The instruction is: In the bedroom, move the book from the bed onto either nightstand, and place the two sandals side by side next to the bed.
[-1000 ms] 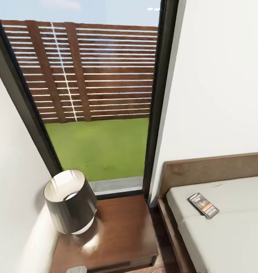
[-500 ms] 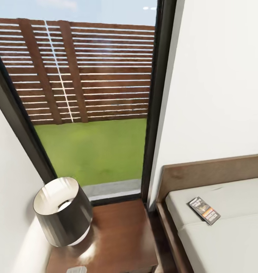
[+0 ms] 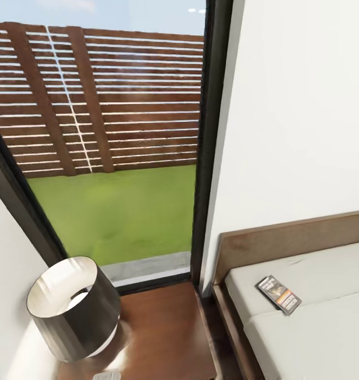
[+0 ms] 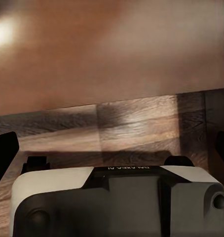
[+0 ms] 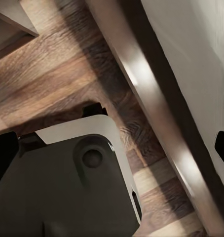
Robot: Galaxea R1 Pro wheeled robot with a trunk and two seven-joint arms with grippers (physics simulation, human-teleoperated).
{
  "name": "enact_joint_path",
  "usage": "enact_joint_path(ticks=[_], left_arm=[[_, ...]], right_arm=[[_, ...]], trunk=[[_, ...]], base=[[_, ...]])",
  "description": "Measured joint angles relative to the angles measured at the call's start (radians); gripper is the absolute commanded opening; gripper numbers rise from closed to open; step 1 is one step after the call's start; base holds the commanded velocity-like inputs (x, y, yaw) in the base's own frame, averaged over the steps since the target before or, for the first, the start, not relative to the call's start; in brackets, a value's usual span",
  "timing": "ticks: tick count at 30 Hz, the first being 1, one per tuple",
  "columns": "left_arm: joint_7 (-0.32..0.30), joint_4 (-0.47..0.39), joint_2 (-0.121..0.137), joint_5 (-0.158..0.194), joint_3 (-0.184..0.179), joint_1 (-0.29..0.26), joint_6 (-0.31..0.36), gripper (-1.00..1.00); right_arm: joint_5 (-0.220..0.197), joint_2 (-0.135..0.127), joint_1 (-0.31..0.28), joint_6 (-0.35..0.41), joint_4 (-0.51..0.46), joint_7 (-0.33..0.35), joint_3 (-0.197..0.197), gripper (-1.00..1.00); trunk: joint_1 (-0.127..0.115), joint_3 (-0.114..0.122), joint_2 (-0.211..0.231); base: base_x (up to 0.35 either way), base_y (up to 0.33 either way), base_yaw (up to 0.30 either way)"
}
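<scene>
The thin book (image 3: 279, 295) lies flat on the bed (image 3: 306, 327), lower right of the head view, near its brown headboard. At lower left, the glossy reddish nightstand (image 3: 163, 332) carries a dark drum-shaped lamp (image 3: 74, 309). Both grippers' fingertips sit far apart at their wrist views' edges, wide and empty.

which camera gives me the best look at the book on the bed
The head view: the book lies flat on the bed's white mattress near the headboard, its orange band visible. The wrist views look at wood floor and furniture edges, giving nothing of the book.
</scene>
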Motion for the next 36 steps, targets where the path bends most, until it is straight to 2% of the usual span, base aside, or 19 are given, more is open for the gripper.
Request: enact_joint_path(ticks=[10,36], left_arm=[[-0.001,0.001,0.000,0.000,0.000,0.000,0.000,1.00],[-0.003,0.000,-0.006,0.000,0.000,0.000,0.001,1.00]], right_arm=[[0.000,0.000,0.000,0.000,0.000,-0.001,0.000,1.00],[0.004,-0.004,-0.001,0.000,-0.003,0.000,-0.003,1.00]], trunk=[[0.000,0.000,0.000],[0.000,0.000,0.000]], base=[[0.000,0.000,-0.218],[0.000,0.000,-0.006]])
